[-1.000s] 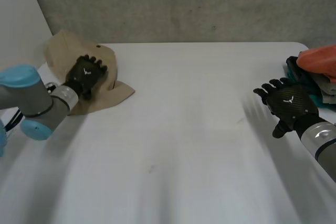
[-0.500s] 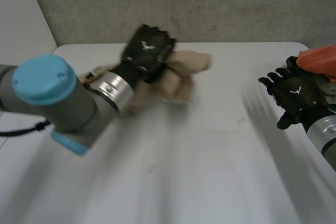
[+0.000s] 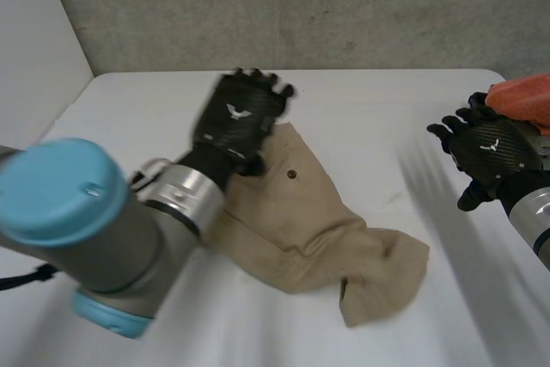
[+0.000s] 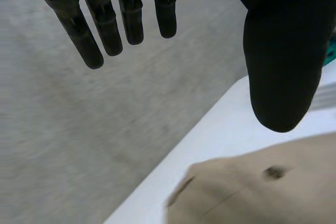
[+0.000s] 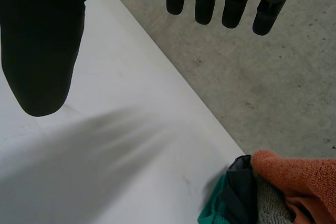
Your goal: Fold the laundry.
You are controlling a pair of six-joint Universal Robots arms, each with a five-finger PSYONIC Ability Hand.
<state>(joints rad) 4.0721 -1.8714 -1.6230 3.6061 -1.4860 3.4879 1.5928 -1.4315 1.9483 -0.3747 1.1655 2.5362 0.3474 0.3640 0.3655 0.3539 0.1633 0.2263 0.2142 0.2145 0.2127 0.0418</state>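
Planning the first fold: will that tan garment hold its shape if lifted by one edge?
Probably not: the tan garment lies rumpled, so it should droop. It looks thin, likely light. On the smooth white table it may slide.

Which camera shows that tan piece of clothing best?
The head view: the tan garment lies crumpled across the table, nearly all visible. The left wrist view catches one edge with a dark spot near the left hand. The right wrist view faces the orange-and-teal pile.

You see a plain tan cloth (image 3: 318, 221) on the white table (image 3: 369, 118); at three o'clock, an orange towel (image 3: 524, 96) beside a teal garment (image 5: 212, 211).
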